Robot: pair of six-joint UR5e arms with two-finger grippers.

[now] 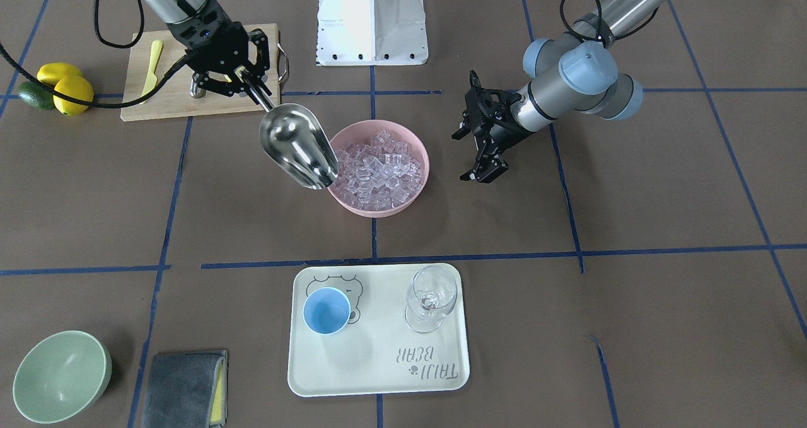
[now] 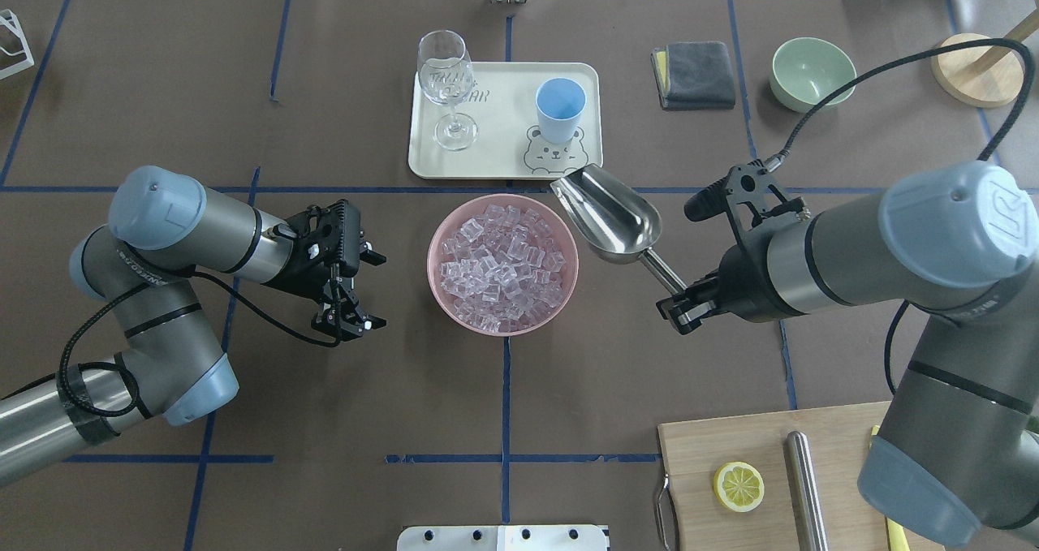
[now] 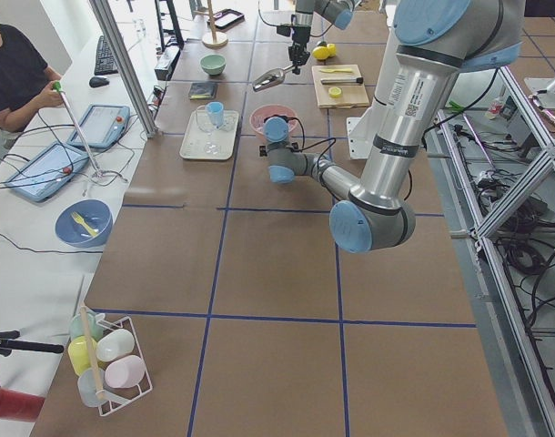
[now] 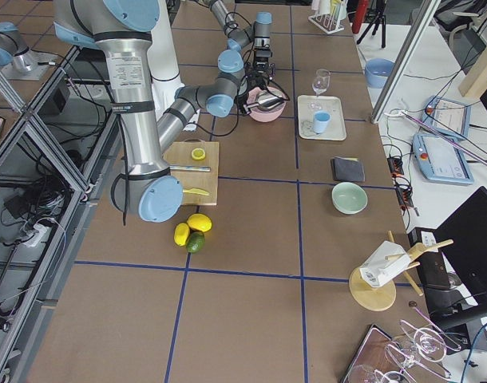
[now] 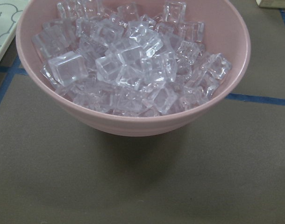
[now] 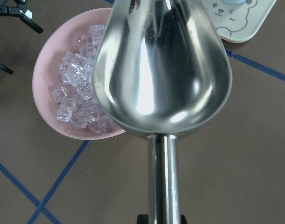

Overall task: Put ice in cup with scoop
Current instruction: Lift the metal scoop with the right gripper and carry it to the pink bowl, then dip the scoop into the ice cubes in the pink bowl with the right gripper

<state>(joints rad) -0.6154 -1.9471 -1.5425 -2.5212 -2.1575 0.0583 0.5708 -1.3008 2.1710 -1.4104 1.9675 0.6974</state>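
Brown paper crossed by blue tape lines covers the table. Seen from across it, my right gripper (image 1: 251, 86) is clamped tight on the thin rod handle of the scoop (image 1: 296, 144). The scoop hangs above the table with no cubes in its trough and its mouth at the rim of the pink bowl (image 1: 421, 154). The ice (image 1: 378, 173) is heaped in that bowl. My left gripper (image 1: 471, 157) hovers on the bowl's other side, fingers spread wide, holding nothing. The cup (image 1: 326, 310) stands upright and empty on the cream tray (image 1: 378, 371), apart from a wine glass (image 1: 432, 299) on the same tray.

From overhead, the scoop sits between the bowl and my right gripper. Its mouth points at the tray's near edge, on the cup's side.

From the table's left end, the scoop shows small and far, raised clear of the surface. A person (image 3: 14, 77) sits at a side desk.

From the right end, my grip is too small to judge.

My left wrist camera looks straight at the bowl, with cubes piled almost to its rim.

My right wrist camera is filled by the shiny, empty trough, its handle running to the bottom edge. The bowl of ice lies below and to the left, and a corner of the tray shows at upper right.
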